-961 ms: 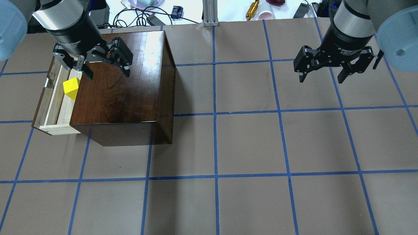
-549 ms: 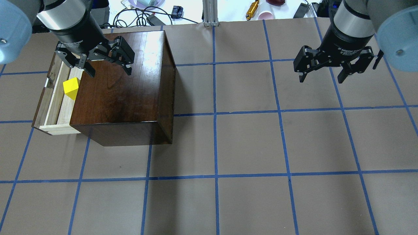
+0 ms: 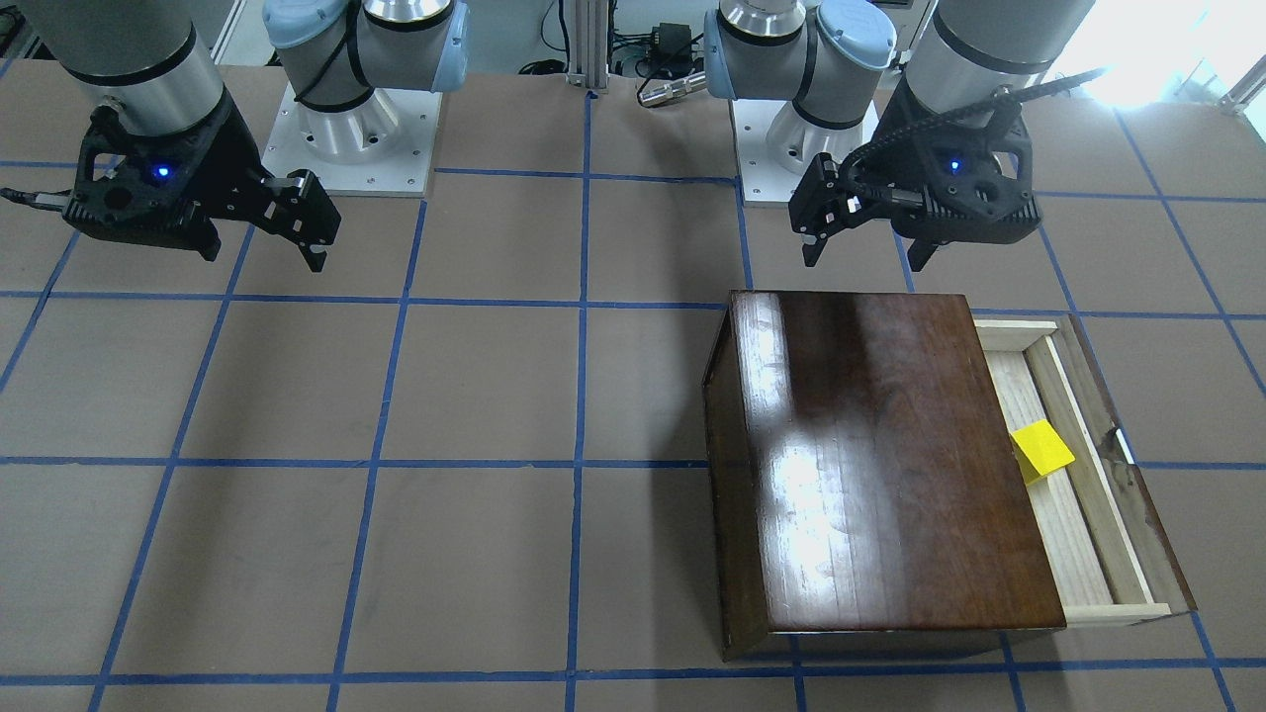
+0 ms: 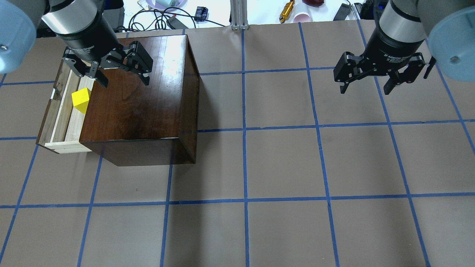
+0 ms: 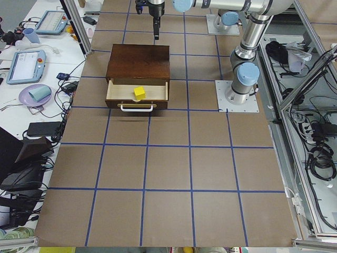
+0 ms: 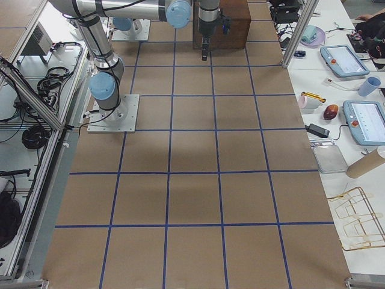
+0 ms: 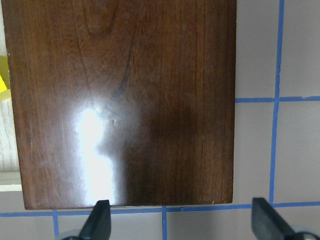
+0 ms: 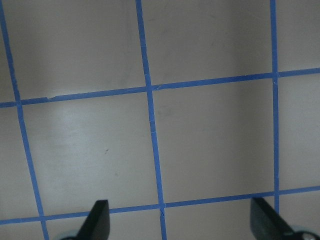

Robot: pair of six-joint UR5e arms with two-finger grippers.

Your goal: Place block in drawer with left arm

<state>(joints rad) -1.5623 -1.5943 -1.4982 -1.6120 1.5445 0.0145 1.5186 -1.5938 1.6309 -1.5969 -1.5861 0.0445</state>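
Observation:
The yellow block lies in the pulled-out pale wood drawer on the left side of the dark-brown box. It also shows in the front view and the left exterior view. My left gripper is open and empty. It hovers above the box top near its far edge, apart from the block. The left wrist view shows the box top and a sliver of the block at its left edge. My right gripper is open and empty over bare table at the far right.
The drawer has a dark front panel and a metal handle. Beyond the table's far edge are cables, an aluminium post, a gold cylinder and a pink cup. The arm bases stand at the robot's side.
My left gripper has moved slightly away from the block toward the far edge of the box, still open. The block stays in the drawer. The right arm has not moved.

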